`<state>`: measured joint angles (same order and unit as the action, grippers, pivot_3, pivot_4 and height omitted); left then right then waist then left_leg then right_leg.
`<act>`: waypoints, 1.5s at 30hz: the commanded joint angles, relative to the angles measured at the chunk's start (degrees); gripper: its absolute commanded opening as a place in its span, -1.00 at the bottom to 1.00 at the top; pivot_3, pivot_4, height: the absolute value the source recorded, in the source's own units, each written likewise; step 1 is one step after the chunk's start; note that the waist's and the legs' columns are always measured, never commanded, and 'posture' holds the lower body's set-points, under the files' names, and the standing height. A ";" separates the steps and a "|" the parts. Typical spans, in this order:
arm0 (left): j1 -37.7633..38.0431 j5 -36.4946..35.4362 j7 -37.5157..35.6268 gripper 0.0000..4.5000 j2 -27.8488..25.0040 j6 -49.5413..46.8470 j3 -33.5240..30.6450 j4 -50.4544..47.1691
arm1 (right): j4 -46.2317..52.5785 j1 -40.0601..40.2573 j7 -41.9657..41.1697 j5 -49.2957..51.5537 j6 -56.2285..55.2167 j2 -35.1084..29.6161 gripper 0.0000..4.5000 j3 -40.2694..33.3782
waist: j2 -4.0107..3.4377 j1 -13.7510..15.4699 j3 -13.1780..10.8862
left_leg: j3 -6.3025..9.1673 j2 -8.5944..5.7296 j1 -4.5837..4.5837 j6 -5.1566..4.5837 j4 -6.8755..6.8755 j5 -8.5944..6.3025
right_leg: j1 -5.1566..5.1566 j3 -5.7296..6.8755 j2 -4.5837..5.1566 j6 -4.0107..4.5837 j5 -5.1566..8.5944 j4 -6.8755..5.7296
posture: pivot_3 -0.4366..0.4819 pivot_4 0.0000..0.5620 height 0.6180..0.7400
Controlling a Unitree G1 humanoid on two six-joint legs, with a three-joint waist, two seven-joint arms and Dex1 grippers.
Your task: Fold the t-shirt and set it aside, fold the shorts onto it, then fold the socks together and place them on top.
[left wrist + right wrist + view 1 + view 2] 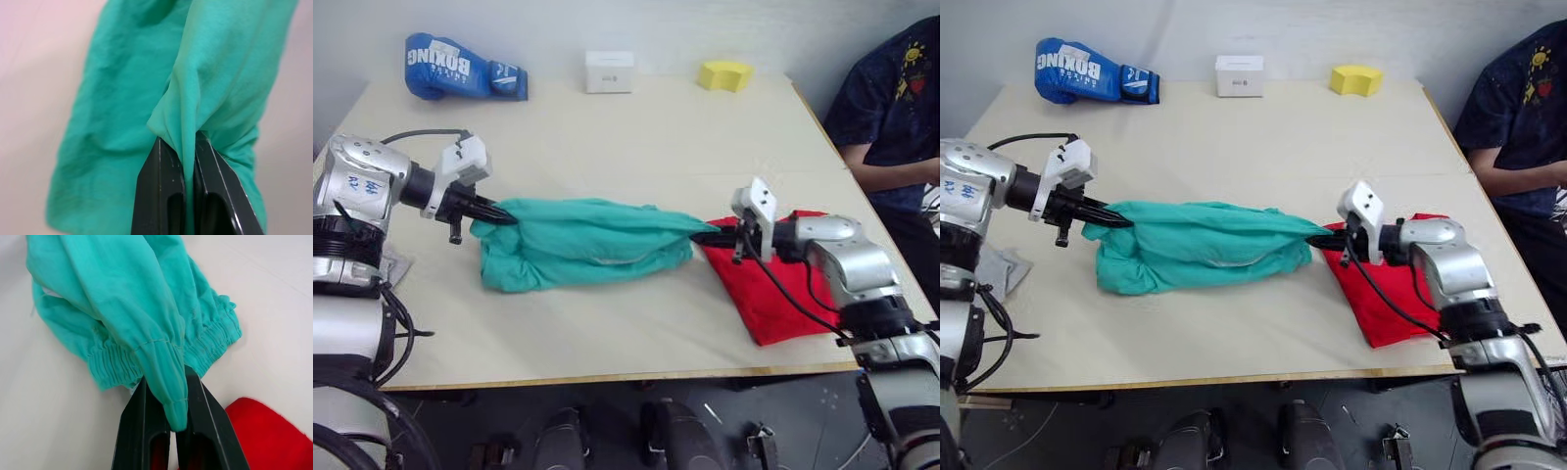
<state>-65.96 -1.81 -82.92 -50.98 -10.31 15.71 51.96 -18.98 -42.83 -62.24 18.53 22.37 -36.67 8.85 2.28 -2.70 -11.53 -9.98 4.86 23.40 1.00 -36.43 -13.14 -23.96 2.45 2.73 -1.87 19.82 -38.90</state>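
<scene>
Pale wooden bench (607, 333), boxing glove (460, 69), white box (609, 71) and yellow sponge (724, 74) along the far edge. Left hand (188, 161) clenched on 1 end of the teal shorts (582, 245). Shorts stretched between both hands, sagging onto the bench. Right hand (178, 418) pinching the waistband end, just over the folded red t-shirt (769, 294). Best to keep tension even, lower both ends together, lay flat on the bench.

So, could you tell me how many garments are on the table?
2 clearly: the shorts mid-table, stretched between both grippers, and the t-shirt under the right arm. Others may be hidden.
</scene>
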 commanded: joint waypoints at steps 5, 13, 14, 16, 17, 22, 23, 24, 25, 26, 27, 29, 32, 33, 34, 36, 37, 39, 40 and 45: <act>-3.91 3.32 8.55 -0.99 4.75 8.09 -4.33 16.76 | -13.87 -9.56 4.70 -5.82 -0.83 8.11 -1.00 0.01 | 0.02 -0.69 -0.01 | -0.12 0.28 0.27 0.02 -0.39 -0.01 | -0.37 -0.17 -0.01 0.00 0.00 -0.47 | -0.05 -0.47 1.00; -3.29 4.33 12.42 -0.67 5.09 8.42 -7.93 19.23 | -16.77 -12.11 6.89 -6.39 0.21 11.95 -0.51 -2.89 | 0.02 -0.69 -0.01 | -0.11 0.38 0.80 0.04 -0.87 -0.02 | -0.93 -0.20 -0.08 0.01 0.00 -0.93 | -0.05 -0.47 1.00; -3.23 3.76 11.90 -0.53 5.00 8.01 -8.74 18.99 | -16.54 -11.81 7.85 -6.59 -0.50 12.02 -0.35 -3.39 | 0.02 -0.70 -0.01 | -0.11 0.38 0.80 0.04 -0.86 -0.02 | -0.93 -0.20 -0.08 0.01 0.00 -0.93 | -0.05 -0.47 1.00; -3.13 2.18 12.82 -0.29 4.85 7.40 -11.08 18.70 | -16.19 -11.24 9.80 -6.15 -0.41 12.14 -0.09 -5.03 | 0.02 -0.69 -0.01 | -0.12 0.38 0.81 0.05 -0.86 -0.03 | -0.97 -0.20 -0.08 0.01 0.00 -0.94 | -0.05 -0.47 1.00; -2.88 1.59 13.34 -0.16 4.62 7.54 -12.23 18.49 | -15.56 -10.66 10.17 -6.01 -0.76 11.95 0.07 -5.64 | 0.02 -0.68 -0.01 | -0.12 0.39 0.82 0.05 -0.86 -0.03 | -0.97 -0.20 -0.07 0.01 0.00 -0.94 | -0.05 -0.47 1.00; -1.27 -4.08 23.30 0.52 3.79 8.58 -22.03 17.75 | -13.05 -8.04 15.29 -4.88 -5.43 11.19 0.82 -11.84 | 0.02 -0.69 -0.01 | -0.12 0.39 0.81 0.05 -0.85 -0.03 | -0.97 -0.22 -0.06 0.01 0.00 -0.95 | -0.05 -0.47 1.00; -0.60 -5.07 25.36 0.65 3.53 8.59 -23.82 17.55 | -12.26 -7.40 15.74 -4.40 -6.98 10.96 0.97 -13.20 | 0.02 -0.72 -0.01 | -0.12 0.39 0.81 0.05 -0.84 -0.03 | -0.97 -0.23 -0.06 0.01 0.00 -0.94 | -0.05 -0.47 1.00; 0.77 -5.90 25.72 0.79 3.18 8.77 -25.12 16.83 | -11.17 -6.58 16.06 -4.08 -8.00 10.48 1.00 -14.35 | 0.02 -0.75 -0.01 | -0.11 0.40 0.82 0.05 -0.85 -0.03 | -0.98 -0.24 -0.06 0.01 0.00 -0.95 | -0.05 -0.47 1.00; 2.23 -6.19 26.11 0.95 2.96 9.96 -25.97 15.91 | -10.11 -5.76 15.69 -4.05 -9.53 9.98 1.00 -14.90 | 0.02 -0.80 -0.01 | -0.13 0.40 0.81 0.05 -0.83 -0.03 | -0.98 -0.25 -0.06 0.01 0.00 -0.95 | -0.05 -0.47 1.00; 4.19 -6.96 26.43 0.98 2.68 11.72 -27.28 14.62 | -7.94 -4.24 13.69 -4.22 -12.38 9.03 1.00 -14.73 | 0.01 -0.83 -0.01 | -0.14 0.40 0.80 0.06 -0.83 -0.03 | -0.97 -0.25 -0.07 0.01 0.00 -0.96 | -0.05 -0.47 1.00; 6.32 -8.13 25.31 0.98 2.49 13.28 -28.56 12.66 | -5.42 -2.57 11.33 -4.35 -14.87 8.08 1.00 -14.17 | 0.01 -0.83 -0.01 | -0.15 0.40 0.79 0.06 -0.80 -0.03 | -0.98 -0.26 -0.07 0.01 0.00 -0.95 | -0.05 -0.47 1.00; 10.61 -10.85 23.38 0.98 2.59 17.09 -31.28 7.33 | 0.57 1.08 6.65 -3.95 -18.56 6.87 1.00 -12.38 | 0.02 -0.81 -0.01 | -0.16 0.44 0.78 0.10 -0.78 -0.05 | -0.97 -0.26 -0.11 0.01 0.00 -0.93 | -0.05 -0.47 1.00; 21.11 -15.58 16.98 0.98 2.73 15.75 -32.42 -9.47 | 11.18 7.35 0.87 -4.16 -21.80 5.55 1.00 -7.68 | 0.06 -0.87 0.02 | -0.15 0.56 0.78 0.16 -0.81 -0.05 | -0.96 -0.23 -0.21 0.01 0.00 -0.93 | -0.05 -0.47 1.00; 26.12 -15.35 14.73 0.98 2.01 16.48 -31.10 -16.12 | 13.53 8.78 0.15 -4.43 -22.49 5.48 1.00 -6.55 | 0.06 -1.00 0.02 | -0.15 0.60 0.78 0.18 -0.81 -0.05 | -0.95 -0.23 -0.24 0.01 0.00 -0.94 | -0.05 -0.47 1.00; 31.68 -14.27 13.09 0.98 1.05 18.32 -29.60 -22.70 | 15.69 10.21 0.52 -5.11 -22.67 5.65 1.00 -5.43 | 0.05 -1.05 0.03 | -0.15 0.61 0.71 0.23 -0.79 -0.07 | -0.89 -0.27 -0.24 0.01 0.00 -0.94 | -0.05 -0.47 1.00; 39.06 -14.09 11.86 0.98 0.60 19.82 -28.75 -31.46 | 18.60 12.50 1.48 -6.77 -23.81 6.13 1.00 -3.22 | 0.04 -1.25 0.03 | -0.15 0.63 0.56 0.26 -0.78 -0.08 | -0.74 -0.31 -0.26 0.03 0.01 -0.93 | -0.05 -0.47 1.00; 41.78 -15.23 13.04 0.98 1.38 17.61 -28.99 -35.15 | 19.49 13.76 2.67 -8.61 -24.47 6.48 1.00 -1.75 | 0.04 -1.19 0.03 | -0.15 0.60 0.45 0.26 -0.76 -0.08 | -0.63 -0.32 -0.25 0.07 0.03 -0.92 | -0.05 -0.47 1.00; 45.69 -15.04 15.97 0.98 2.52 15.12 -28.67 -39.35 | 19.72 15.37 3.66 -12.22 -26.42 6.60 1.00 1.20 | 0.08 -1.06 0.06 | -0.14 0.61 0.33 0.26 -0.73 -0.10 | -0.54 -0.33 -0.25 0.10 0.04 -0.91 | -0.05 -0.47 1.00; 47.67 -13.13 17.79 0.98 2.98 15.45 -27.96 -40.37 | 18.97 15.77 4.45 -15.01 -28.15 6.47 1.00 2.93 | 0.09 -0.91 0.06 | -0.12 0.60 0.27 0.28 -0.73 -0.14 | -0.48 -0.34 -0.24 0.12 0.05 -0.92 | -0.05 -0.47 1.00; 48.77 -2.48 30.63 0.98 6.48 22.16 -25.04 -38.45 | 10.24 12.64 12.53 -25.18 -37.46 8.50 1.00 6.96 | 0.10 -0.52 0.07 | -0.11 0.54 0.14 0.25 -0.67 -0.18 | -0.41 -0.36 -0.22 0.16 0.05 -0.92 | -0.05 -0.47 1.00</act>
<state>-16.52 -6.37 -55.58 -44.46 9.76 -9.47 14.03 -7.77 -28.68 -52.08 -4.40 -11.70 -28.18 16.11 2.39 -3.22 -11.47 -10.10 5.39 23.55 1.24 -37.10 -13.32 -24.36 2.08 2.53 -1.71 19.87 -39.82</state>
